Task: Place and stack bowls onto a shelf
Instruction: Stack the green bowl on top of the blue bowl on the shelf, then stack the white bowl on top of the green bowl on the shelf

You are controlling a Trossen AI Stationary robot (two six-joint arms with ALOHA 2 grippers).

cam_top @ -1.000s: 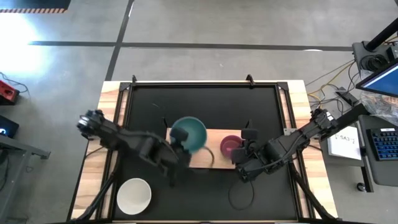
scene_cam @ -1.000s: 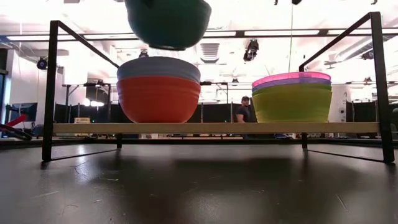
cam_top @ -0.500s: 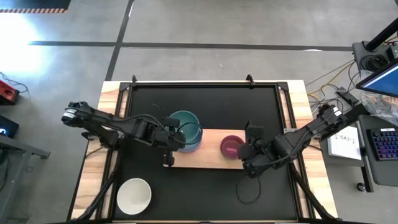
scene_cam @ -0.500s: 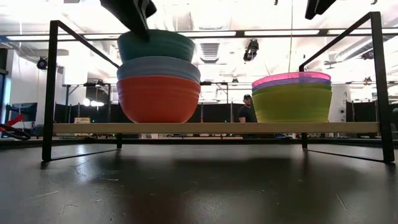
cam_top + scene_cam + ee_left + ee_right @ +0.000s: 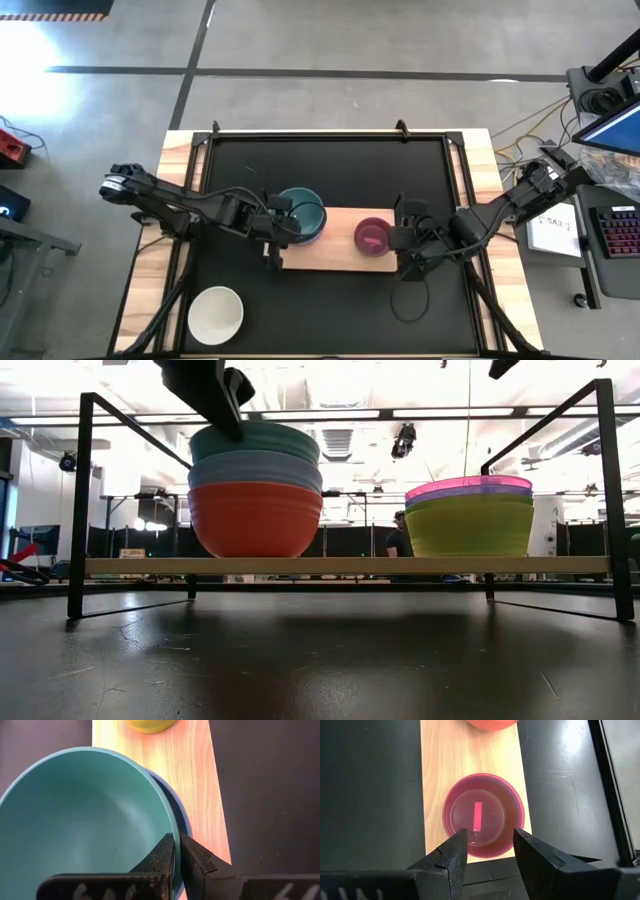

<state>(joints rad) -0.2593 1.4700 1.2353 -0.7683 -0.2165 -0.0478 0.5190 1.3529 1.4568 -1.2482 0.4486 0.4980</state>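
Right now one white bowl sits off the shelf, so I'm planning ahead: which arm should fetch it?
Left, probably: the white bowl lies on the left arm's side, once the left gripper releases the teal bowl.

Left tool (image 5: 176, 851) on teal bowl (image 5: 80, 820) rim

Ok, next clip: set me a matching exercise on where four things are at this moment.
Things:
1. round teal plastic bowl
2. round white plastic bowl
3. round magenta plastic bowl
4. round red plastic bowl

Places:
A. bottom of the larger stack
B. top of the small stack
C. on the black tabletop, off the shelf
D. rim between the left gripper fingers

Pairs: 1-D, 2-C, 3-B, 4-A
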